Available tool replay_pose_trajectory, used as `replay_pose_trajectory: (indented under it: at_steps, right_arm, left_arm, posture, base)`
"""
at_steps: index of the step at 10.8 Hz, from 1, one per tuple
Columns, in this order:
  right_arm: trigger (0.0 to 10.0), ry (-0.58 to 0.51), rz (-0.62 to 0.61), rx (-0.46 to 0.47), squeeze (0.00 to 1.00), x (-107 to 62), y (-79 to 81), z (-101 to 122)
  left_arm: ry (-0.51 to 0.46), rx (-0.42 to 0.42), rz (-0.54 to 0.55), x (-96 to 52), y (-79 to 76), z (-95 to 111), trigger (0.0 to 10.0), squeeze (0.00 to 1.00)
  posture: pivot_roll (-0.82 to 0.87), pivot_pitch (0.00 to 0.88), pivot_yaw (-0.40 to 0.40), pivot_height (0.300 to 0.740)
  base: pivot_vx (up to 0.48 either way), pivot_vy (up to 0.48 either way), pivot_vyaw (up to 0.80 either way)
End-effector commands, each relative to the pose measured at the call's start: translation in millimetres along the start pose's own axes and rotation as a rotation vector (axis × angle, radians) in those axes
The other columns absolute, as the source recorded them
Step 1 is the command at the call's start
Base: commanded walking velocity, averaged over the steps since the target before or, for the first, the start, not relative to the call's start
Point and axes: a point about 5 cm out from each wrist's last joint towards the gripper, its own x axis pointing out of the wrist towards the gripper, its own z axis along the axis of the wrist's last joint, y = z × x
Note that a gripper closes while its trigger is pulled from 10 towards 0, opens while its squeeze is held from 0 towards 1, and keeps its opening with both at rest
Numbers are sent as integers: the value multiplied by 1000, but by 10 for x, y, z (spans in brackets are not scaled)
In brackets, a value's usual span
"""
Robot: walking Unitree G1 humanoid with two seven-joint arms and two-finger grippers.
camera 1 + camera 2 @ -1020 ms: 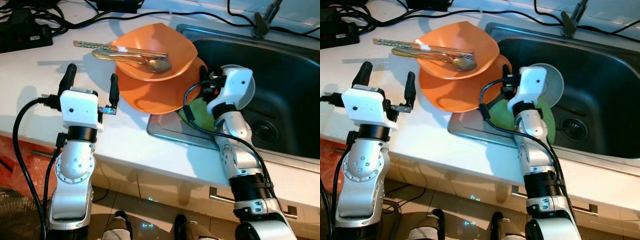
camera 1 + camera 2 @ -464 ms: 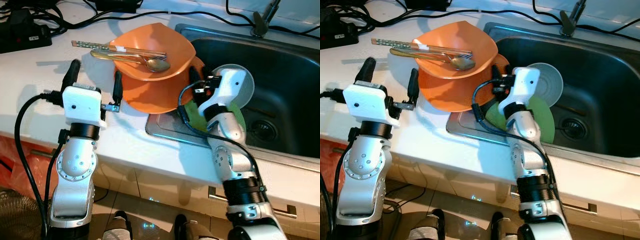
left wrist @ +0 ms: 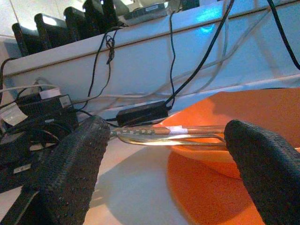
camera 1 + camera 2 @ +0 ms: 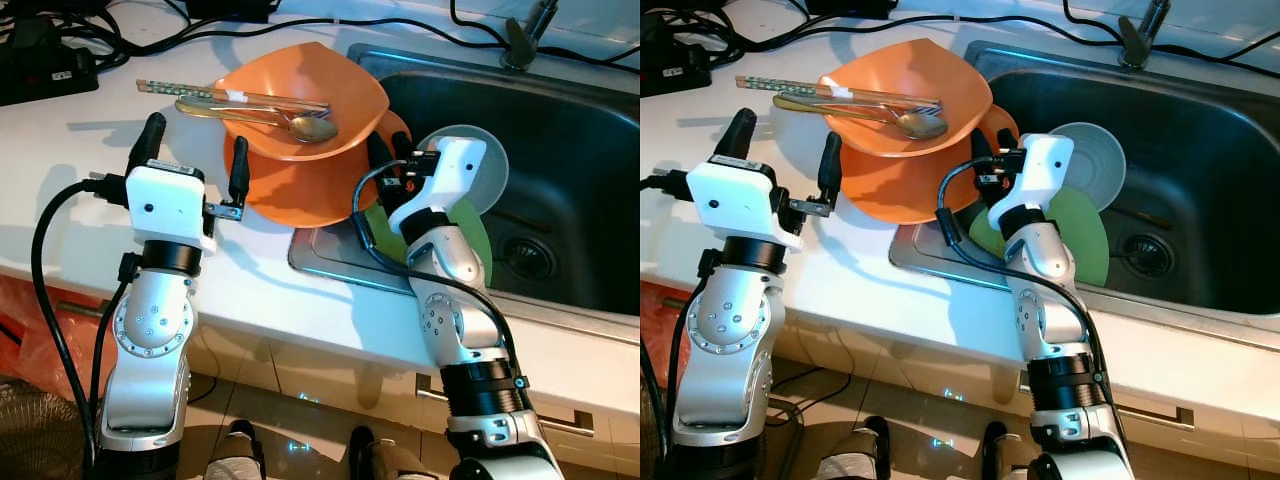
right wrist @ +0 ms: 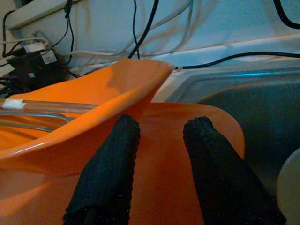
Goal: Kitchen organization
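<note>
Now your orange bowl (image 4: pixel 305 95), carrying spoon (image 4: pixel 262 117) and chopsticks (image 4: pixel 230 96), tops an orange plate (image 4: pixel 300 190); left gripper (image 4: pixel 195 160) and right gripper (image 4: pixel 384 152) both gape empty.

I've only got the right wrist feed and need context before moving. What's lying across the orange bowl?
Observer: A spoon and chopsticks lie across the bowl, with their handles sticking out over the counter on the robot's left.
Operator: Where's the left tool?
Observer: The left tool is open over the counter, at the left edge of the orange plate under the bowl.
Operator: Anything in the sink beyond my tool?
Observer: A green plate and a pale dish are in the sink, beside the right arm. The right tool is open at the orange plate's sink-side rim.
</note>
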Motion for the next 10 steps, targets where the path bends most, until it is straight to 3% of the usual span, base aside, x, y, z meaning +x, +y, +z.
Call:
replay_pose_trajectory:
  at_steps: [1, 2, 3, 6, 8, 10]
  right_arm:
    - [10000, 115, -66, 42, 0, -131, -96, -277]
    - [10000, 89, -92, 12, 0, -125, -161, -207]
    - [10000, 5, -142, -40, 0, -86, -328, 101]
    - [10000, -95, -206, -140, 0, -46, -545, 508]
    - [10000, -127, -222, -159, 0, -25, -589, 626]
    - [10000, -79, -226, -200, 0, -10, -657, 538]
  left_arm:
    - [-27, -5, -17, 9, -31, 78, 10000, 0]
    - [-28, -8, -19, 9, -36, 79, 10000, 0]
    - [-28, -14, -21, 9, -43, 78, 10000, 0]
    - [-29, -27, -28, 14, -80, 72, 10000, 0]
    - [-31, -31, -29, 8, -89, 76, 10000, 0]
    - [-37, -31, -37, 24, -104, 98, 10000, 0]
  posture:
    - [223, 264, 1, 740]
    - [221, 265, 2, 740]
    - [218, 267, 2, 740]
    - [195, 257, -5, 740]
    - [195, 250, -10, 740]
    - [197, 241, -13, 740]
  base:
    - [0, 0, 0]
    - [0, 0, 0]
    - [0, 0, 0]
    - [0, 0, 0]
    - [0, 0, 0]
    - [0, 0, 0]
